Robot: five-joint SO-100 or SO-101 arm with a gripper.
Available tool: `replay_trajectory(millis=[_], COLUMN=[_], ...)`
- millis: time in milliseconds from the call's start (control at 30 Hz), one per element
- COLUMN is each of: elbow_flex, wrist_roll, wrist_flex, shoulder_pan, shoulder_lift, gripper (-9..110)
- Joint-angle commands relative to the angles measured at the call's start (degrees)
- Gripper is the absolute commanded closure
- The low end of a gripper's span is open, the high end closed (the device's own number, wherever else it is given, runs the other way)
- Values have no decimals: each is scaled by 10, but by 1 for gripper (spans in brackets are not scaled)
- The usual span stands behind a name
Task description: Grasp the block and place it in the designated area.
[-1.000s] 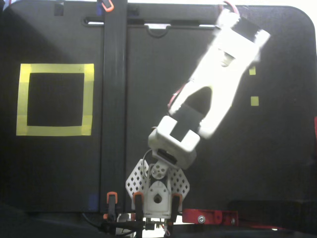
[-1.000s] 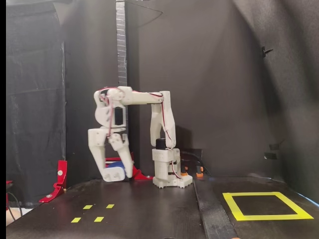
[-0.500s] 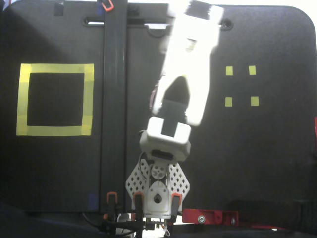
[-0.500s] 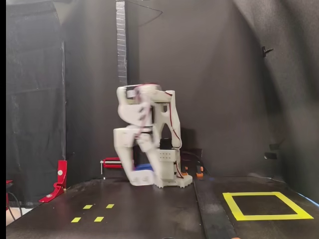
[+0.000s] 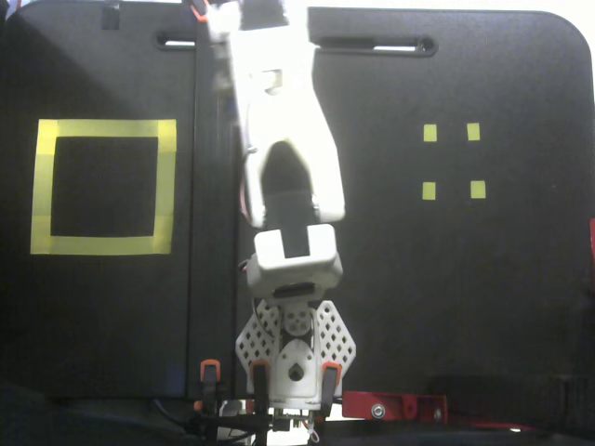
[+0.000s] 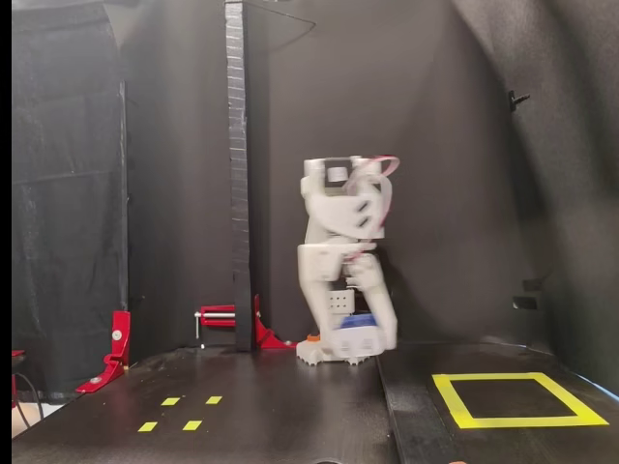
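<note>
**A:** Nearest the camera in the side fixed view, what lies on the table?

**B:** Four small yellow tape squares (image 6: 180,413), low and to the left of the pincer, well apart from it. To the pincer's lower right lies the designated area (image 6: 519,399), a wide yellow tape frame around black surface, with nothing inside it.

**A:** And the pincer itself?

**B:** The gripper (image 6: 360,337) hangs low, just above the table (image 6: 290,416), in front of the arm's base. It is a little blurred. A strip of dark blue shows between its white fingers: that is the block (image 6: 358,320), held clamped in the pincer and off the table.

**A:** Does the top-down fixed view agree?

**B:** There the white arm (image 5: 284,158) reaches up the picture and its far end is cut by the top edge, and the arm hides the block and most of the pincer. The yellow frame (image 5: 103,186) sits left of the arm, the four small squares (image 5: 453,160) right of it, both well apart from it.

**A:** Farther back?

**B:** Left of the pincer in the side view, a dark upright post (image 6: 238,174) rises from the table with a red clamp (image 6: 230,319) at its foot. Behind everything is black cloth.
</note>
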Motion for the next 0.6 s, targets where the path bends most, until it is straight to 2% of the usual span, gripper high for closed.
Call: replay_trajectory(millis=[0,567], elbow_flex=[-25,-54], wrist_roll=[32,221], wrist_flex=[-4,33], shoulder_pan=[-44,-275], shoulder_lift=[33,24], gripper=[83,83])
